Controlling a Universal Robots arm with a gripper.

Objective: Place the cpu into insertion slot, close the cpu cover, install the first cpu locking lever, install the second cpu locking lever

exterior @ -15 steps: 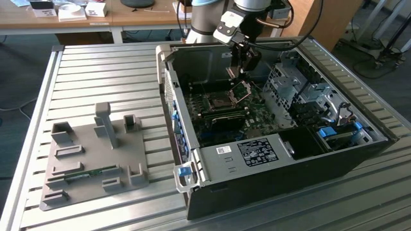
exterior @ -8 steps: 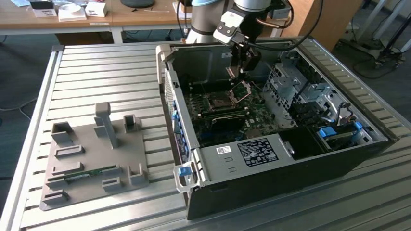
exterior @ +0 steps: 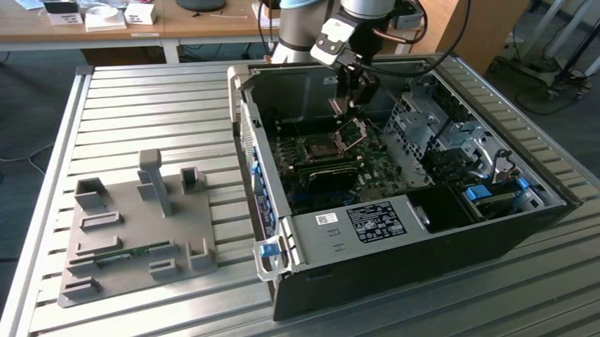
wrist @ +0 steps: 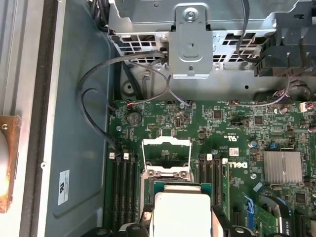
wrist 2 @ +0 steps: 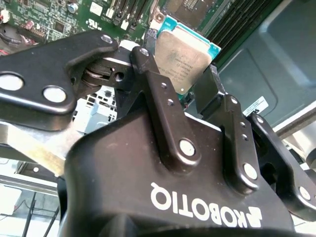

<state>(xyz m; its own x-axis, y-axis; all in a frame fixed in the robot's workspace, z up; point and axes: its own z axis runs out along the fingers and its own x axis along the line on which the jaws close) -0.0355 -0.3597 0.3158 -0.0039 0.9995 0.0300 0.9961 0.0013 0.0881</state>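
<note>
second wrist view shows the gripper (wrist 2: 177, 66) with its fingers (wrist 2: 163, 98) clamped on the cpu (wrist 2: 185, 52) (silver top, teal edge), which sits between the fingertips. first wrist view: beyond the fingertips the cpu cover (wrist: 166, 143) stands raised open, and the insertion slot (wrist: 165, 175) lies just past the held cpu, on the green motherboard (wrist: 237, 133).

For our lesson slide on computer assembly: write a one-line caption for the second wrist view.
The tool holds a silver-topped chip by opposite edges, with the green motherboard beyond it.
</note>
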